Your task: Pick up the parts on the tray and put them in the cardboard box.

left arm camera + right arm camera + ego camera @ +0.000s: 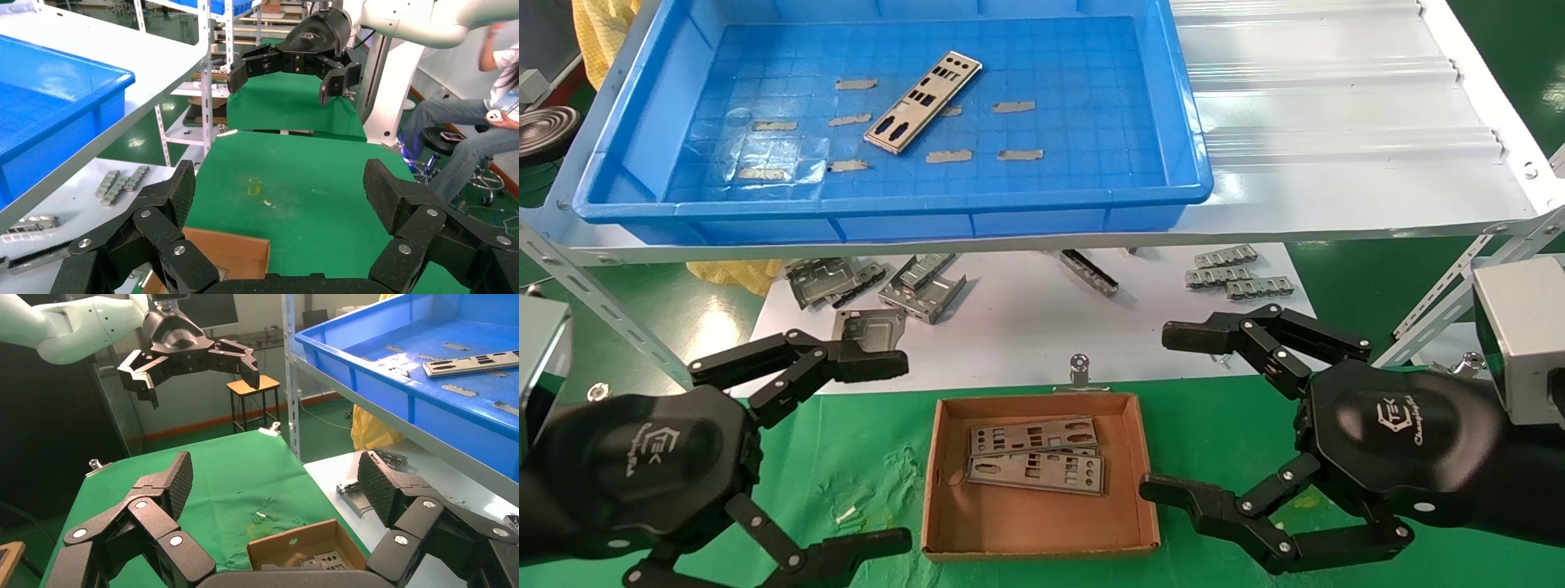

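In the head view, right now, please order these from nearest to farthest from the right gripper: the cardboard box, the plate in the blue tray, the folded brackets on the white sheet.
1. Cardboard box, just left of the right gripper.
2. Folded brackets, farther left, under the shelf.
3. Plate in the blue tray, up on the shelf.

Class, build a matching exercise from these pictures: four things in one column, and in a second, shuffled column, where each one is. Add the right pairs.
Things:
1. lone plate
2. stacked plates
3. left gripper
4. brackets

Places:
A. on the white shelf under the tray
B. in the box
C. open, over the green cloth left of the box
D. on the tray floor among tape strips

Pairs: 1-D, 2-B, 3-C, 4-A

The right gripper, also open, hovers right of the box.
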`<state>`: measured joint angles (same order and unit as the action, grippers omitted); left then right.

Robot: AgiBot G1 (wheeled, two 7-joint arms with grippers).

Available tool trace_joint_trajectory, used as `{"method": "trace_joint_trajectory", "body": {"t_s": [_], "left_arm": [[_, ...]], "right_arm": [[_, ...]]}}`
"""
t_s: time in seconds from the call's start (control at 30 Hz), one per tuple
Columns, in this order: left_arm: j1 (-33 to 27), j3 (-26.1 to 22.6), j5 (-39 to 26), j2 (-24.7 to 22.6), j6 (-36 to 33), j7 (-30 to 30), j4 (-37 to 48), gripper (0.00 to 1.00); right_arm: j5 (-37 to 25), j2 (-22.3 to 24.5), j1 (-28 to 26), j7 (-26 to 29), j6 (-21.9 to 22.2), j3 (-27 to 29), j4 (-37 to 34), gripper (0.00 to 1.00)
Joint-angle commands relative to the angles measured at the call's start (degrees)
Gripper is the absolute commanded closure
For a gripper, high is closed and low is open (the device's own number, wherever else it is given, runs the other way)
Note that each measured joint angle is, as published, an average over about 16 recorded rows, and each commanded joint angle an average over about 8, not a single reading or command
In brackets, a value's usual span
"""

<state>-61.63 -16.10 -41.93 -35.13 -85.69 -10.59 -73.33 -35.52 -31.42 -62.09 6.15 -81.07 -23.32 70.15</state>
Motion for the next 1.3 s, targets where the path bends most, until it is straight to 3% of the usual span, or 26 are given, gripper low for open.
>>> {"method": "trace_joint_trajectory", "body": {"t_s": [0.03,1.3], "left_arm": [[-0.01,-0.01,-0.01,-0.01,0.0,0.01,0.01,0.0],[-0.05,-0.05,-0.02,-0.05,0.0,0.03,0.08,0.0]], "right_arm": [[0.0,0.0,0.0,0.0,0.0,0.0,0.0,0.0],[0.0,0.0,0.0,0.0,0.0,0.0,0.0,0.0]]}}
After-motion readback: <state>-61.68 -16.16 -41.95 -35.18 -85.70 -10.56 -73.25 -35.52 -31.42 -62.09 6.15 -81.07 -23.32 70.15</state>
